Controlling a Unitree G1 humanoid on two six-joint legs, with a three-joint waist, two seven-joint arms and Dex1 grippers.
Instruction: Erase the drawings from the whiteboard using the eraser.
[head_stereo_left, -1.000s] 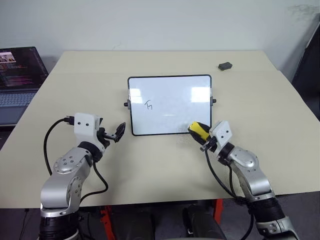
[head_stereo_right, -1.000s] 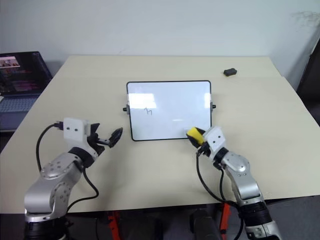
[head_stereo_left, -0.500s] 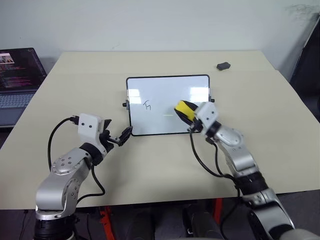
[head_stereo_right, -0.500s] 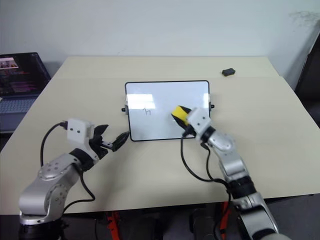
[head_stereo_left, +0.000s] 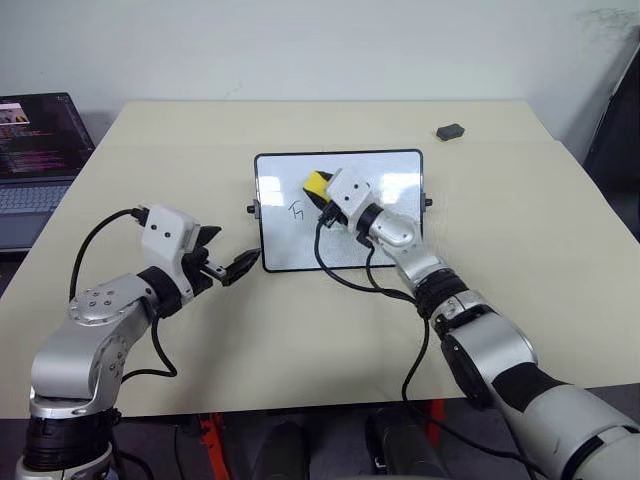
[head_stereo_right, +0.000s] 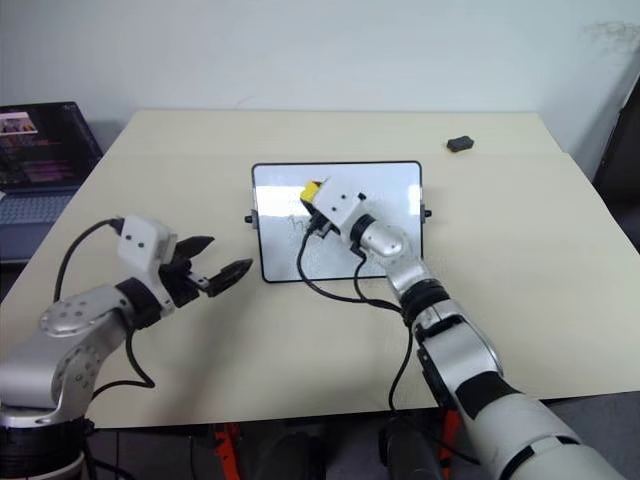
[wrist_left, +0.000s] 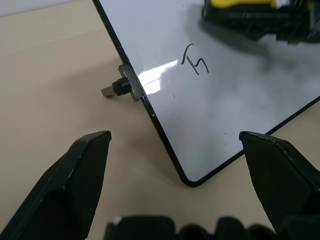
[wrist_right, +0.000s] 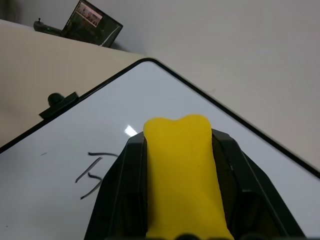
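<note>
1. One scribble of the drawings shows on the whiteboard, toward its left edge; the board lies mid-table.
2. Right gripper pinches the eraser over the board, just beside the scribble.
3. Left gripper, fingers spread and holding nothing, hovers near the board's near-left corner.
4. A small dark object lies near the table's far-right corner.

Head views overlook whiteboard; wrists close.

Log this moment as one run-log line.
right gripper: shut on eraser, over whiteboard | drawing: unerased | left gripper: open near board corner
</note>
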